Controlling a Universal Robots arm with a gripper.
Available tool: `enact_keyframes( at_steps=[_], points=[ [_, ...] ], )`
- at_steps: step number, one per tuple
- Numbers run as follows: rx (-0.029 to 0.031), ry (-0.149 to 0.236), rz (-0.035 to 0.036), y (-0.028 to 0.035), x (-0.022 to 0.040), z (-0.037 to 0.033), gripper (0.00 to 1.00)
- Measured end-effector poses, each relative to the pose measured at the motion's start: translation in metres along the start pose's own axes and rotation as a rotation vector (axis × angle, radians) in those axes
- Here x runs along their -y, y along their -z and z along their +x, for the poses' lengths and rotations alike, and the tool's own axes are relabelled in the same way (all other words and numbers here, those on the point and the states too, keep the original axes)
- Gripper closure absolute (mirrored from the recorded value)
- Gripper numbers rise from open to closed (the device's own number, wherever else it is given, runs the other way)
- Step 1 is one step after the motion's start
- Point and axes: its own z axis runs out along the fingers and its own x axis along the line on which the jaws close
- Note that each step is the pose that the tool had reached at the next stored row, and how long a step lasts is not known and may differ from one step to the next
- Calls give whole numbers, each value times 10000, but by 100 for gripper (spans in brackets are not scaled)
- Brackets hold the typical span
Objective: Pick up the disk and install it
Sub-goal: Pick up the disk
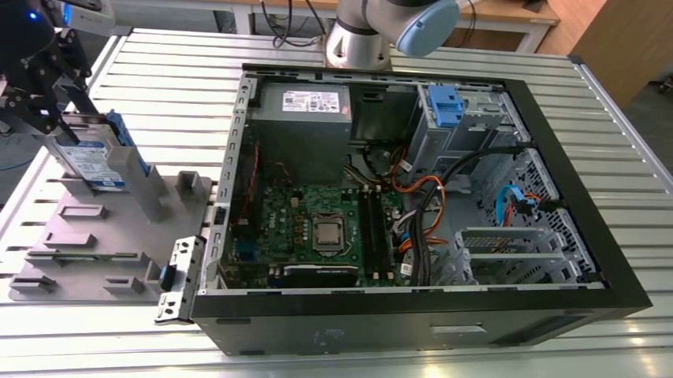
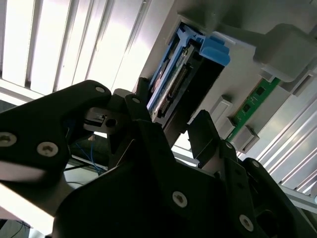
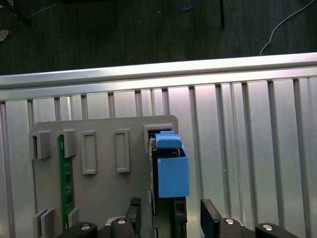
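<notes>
Disk [image 1: 93, 161] stands upright in grey fixture plate [image 1: 74, 264], exterior view's left. Gripper [image 3: 172, 214] straddles it, fingers spread to either side, gripping nothing.

Soft, even light from above fills the exterior view. The ribbed metal table [image 1: 179, 55] shines pale, with bright streaks of glare along its near edge. The inside of the open computer case [image 1: 347, 331] lies in mild shadow, deepest around and below the power supply. In the second wrist view the table's ribs burn out to plain white, and against them the gripper [image 2: 168, 111] is almost a black silhouette, only its screw heads catching light. In the first wrist view the table is evenly lit with a faint sheen on its edge rail, and the floor [image 3: 124, 39] beyond is very dim.
</notes>
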Motion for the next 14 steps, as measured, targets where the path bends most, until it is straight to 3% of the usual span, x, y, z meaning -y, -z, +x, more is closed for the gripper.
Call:
enact_keyframes(
  at_steps=[14],
  points=[
    [2, 1, 33, 2, -6, 0, 41]
  ],
)
